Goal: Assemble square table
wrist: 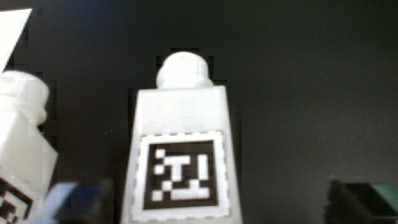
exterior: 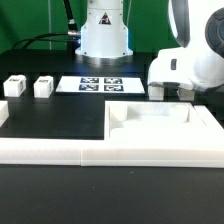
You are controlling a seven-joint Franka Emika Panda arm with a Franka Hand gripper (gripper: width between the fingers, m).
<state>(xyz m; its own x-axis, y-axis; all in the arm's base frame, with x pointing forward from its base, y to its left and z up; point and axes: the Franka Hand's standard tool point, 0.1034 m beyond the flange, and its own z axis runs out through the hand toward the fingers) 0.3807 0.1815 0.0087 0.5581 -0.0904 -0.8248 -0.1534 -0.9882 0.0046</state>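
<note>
**Square table barely begun: tabletop bare, legs loose.**

The black surface (exterior: 50, 125) carries the tabletop (exterior: 150, 128), which lies against the long rail (exterior: 60, 152) toward the exterior view's right, with no leg visibly fitted. The arm (exterior: 190, 60) hangs just behind it. Beside the marker board (exterior: 100, 85), one leg (exterior: 15, 87) and a second leg (exterior: 42, 87) lie loose. The wrist view shows a tagged leg (wrist: 183, 140) lying flat beside a neighbouring leg (wrist: 22, 120). The jaws are spread wide on either side of the tagged leg, touching nothing. All four legs apparently remain to fit.
</note>
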